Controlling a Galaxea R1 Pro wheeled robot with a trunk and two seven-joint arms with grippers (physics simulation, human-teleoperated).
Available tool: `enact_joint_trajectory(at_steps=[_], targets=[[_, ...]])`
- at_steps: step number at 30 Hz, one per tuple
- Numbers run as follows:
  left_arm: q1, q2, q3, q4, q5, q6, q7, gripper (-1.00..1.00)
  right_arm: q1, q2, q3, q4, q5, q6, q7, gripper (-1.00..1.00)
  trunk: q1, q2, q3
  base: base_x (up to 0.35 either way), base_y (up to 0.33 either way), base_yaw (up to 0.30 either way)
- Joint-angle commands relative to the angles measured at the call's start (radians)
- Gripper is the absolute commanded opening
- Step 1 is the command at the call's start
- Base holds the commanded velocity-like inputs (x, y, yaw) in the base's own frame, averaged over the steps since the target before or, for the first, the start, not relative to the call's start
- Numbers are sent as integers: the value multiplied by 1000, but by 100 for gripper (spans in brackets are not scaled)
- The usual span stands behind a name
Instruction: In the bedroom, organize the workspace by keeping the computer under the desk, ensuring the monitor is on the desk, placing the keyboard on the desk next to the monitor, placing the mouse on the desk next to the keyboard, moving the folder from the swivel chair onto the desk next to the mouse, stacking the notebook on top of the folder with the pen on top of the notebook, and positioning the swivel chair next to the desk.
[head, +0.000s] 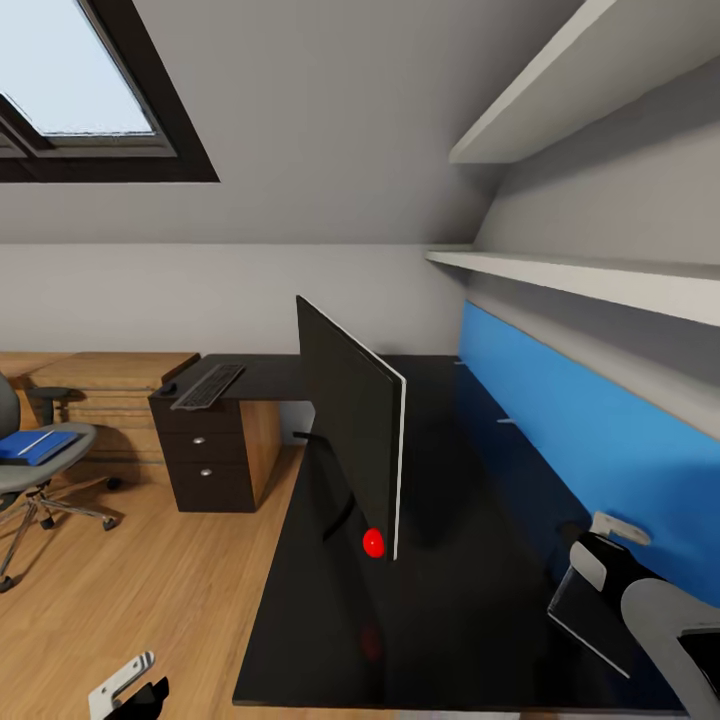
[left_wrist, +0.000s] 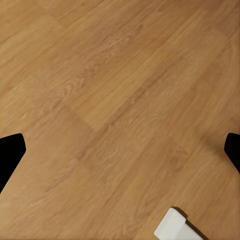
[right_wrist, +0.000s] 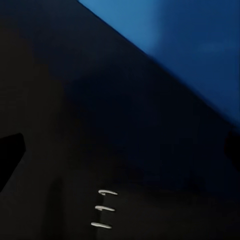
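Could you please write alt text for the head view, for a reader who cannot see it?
A black monitor stands edge-on on a glossy black desk along a blue wall panel. The keyboard lies at its far end; a blue folder rests on the swivel chair.

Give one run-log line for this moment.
monitor on desk | keyboard on desk | folder on swivel chair | both end effectors empty
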Motion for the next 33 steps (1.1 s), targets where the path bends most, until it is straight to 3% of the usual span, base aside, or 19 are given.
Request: enact_joint_trajectory(at_steps=[1, 17, 33], targets=[[-1, 2, -7, -2, 8, -4, 7, 100, -1, 0, 9, -1, -10, -1, -4, 100, 4, -8, -4, 0, 0, 0], [-1, 0, -10, -2, 8, -4, 8, 100, -1, 2, 10, 27, -10, -8, -3, 100, 65, -120, -54, 0, 0, 0], [-1, 0, -12, 7, 7, -4, 5, 100, -1, 3, 10, 30, -10, -8, -2, 100, 65, -120, -54, 0, 0, 0]])
